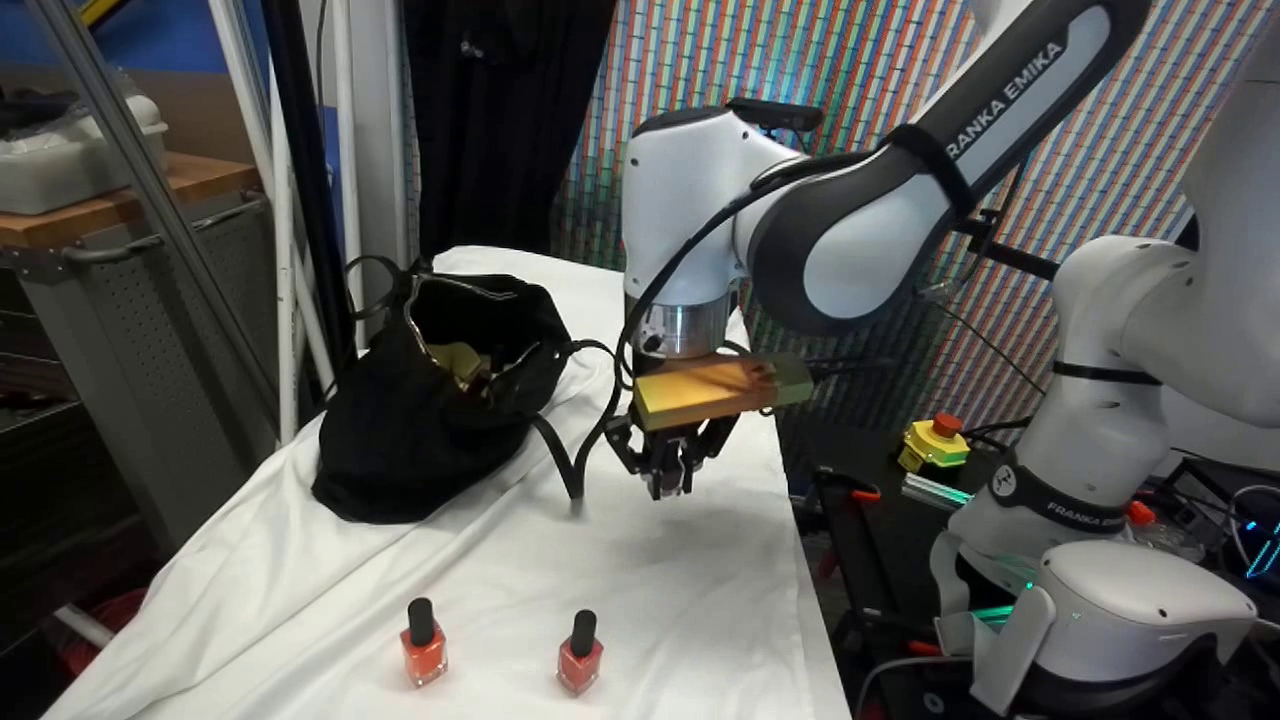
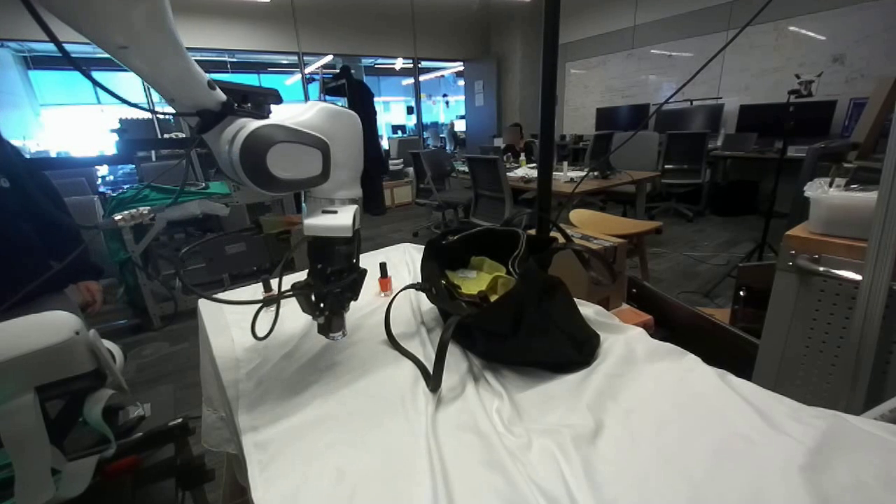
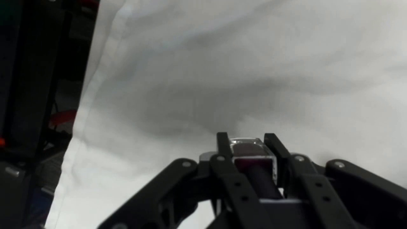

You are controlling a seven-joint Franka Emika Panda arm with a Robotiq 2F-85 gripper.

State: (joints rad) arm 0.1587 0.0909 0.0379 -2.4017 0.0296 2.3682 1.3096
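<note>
Orange polish bottle (image 1: 424, 652) and pink-red polish bottle (image 1: 580, 664), foremost in an exterior view, both upright under black caps on the white cloth (image 1: 700, 620); both stand well apart from the black bag (image 1: 430, 440), the orange one the closer to it; my pincer (image 3: 247, 140) points down beside the bag, on the side where a loop of its strap (image 2: 442, 353) falls; its fingers (image 3: 276, 146) stand close together, the narrow gap between them filled by the dark red bottle (image 3: 254, 162), which I grip by its sides, glass foot downward and black cap uppermost; this bottle hangs over the cloth, its height hard to judge, between the bag and the long edge of the cloth, apart from the bag; the bag itself sits slouched with its zippered mouth gaping, a yellow thing (image 2: 483, 276) inside, too folded to name; past the bag, on the side away from my pincer, a gray cart (image 1: 140, 340) with a wooden top bears a white bin (image 1: 50, 185); on the bag's opposite side, well beyond my pincer and off the cloth, a yellow stop box (image 1: 935, 450) carries a red button (image 1: 946, 425).
</note>
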